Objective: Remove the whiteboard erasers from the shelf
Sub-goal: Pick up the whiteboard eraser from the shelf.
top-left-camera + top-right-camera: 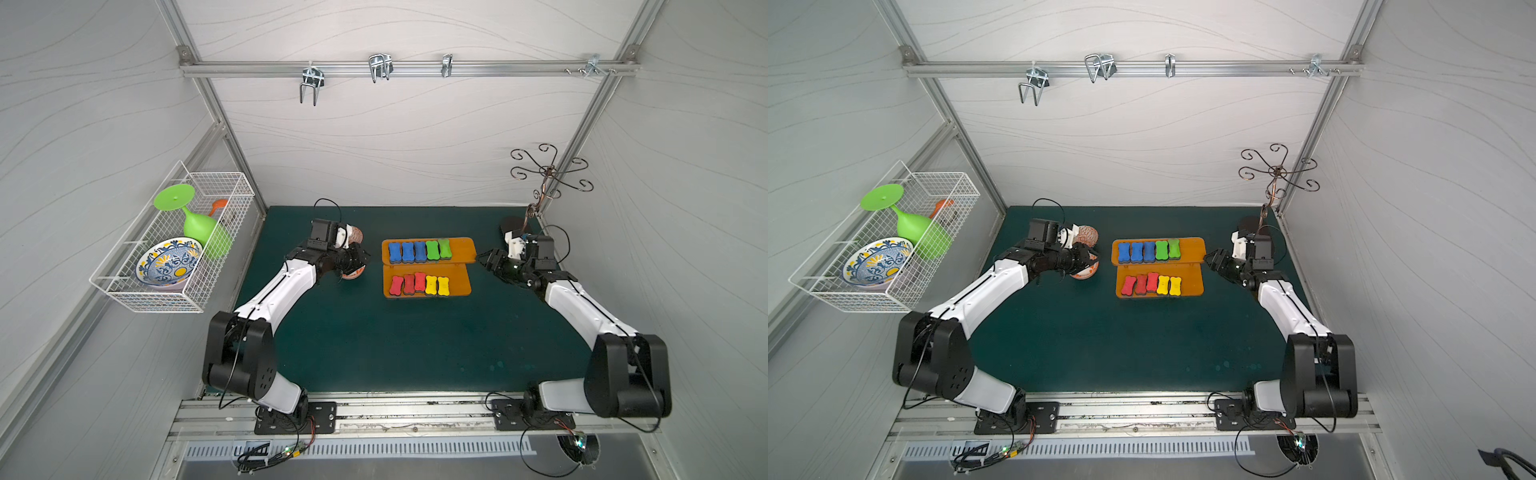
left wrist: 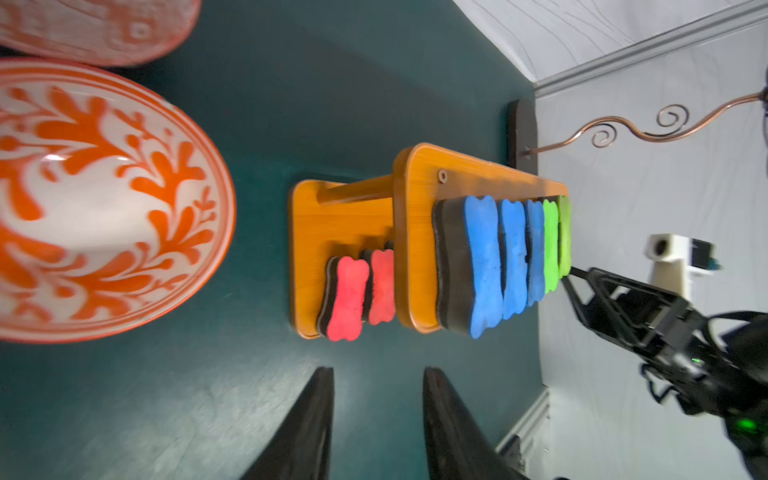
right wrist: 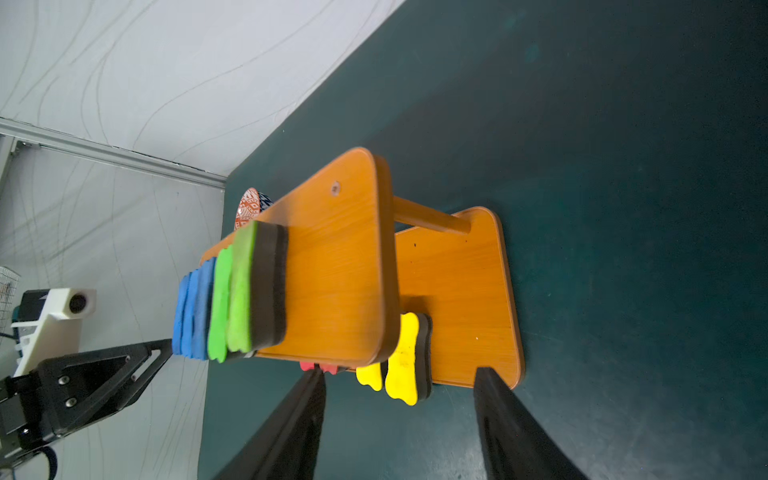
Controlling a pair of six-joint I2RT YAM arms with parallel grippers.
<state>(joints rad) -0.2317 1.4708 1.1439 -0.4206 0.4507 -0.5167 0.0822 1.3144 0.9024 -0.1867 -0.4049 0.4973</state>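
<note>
Showing both arms reaching forward from the front rail, elbows raised, forearms angling inward toward the shelf [image 1: 461, 249] from opposite ends. Holding the left gripper [image 1: 365, 257] near the shelf's left short edge but apart from it, roughly level with the tiers, fingers [image 2: 307, 424] standing apart with nothing between them. Holding the right gripper [image 1: 482, 258] just beside the right short edge, fingers [image 3: 511, 424] spread wider, likewise gripping nothing.

Showing all the whiteboard erasers [image 1: 1149, 251] resting on the shelf at mid-mat:
- blue erasers [image 1: 407, 252] and green erasers [image 1: 438, 249] lining the upper board;
- red erasers [image 1: 409, 284] and yellow erasers [image 1: 437, 286] lining the lower board;
- each row sitting toward the left and leaving bare wood at the right end.

Placing the left gripper just beside an orange-patterned bowl [image 2: 104, 199], with a second bowl [image 1: 356, 235] behind it. Leaving a broad stretch of green mat [image 1: 374, 345] open in front of the shelf's near edge. Narrowing at the far right toward a copper hook stand [image 1: 547, 169].
</note>
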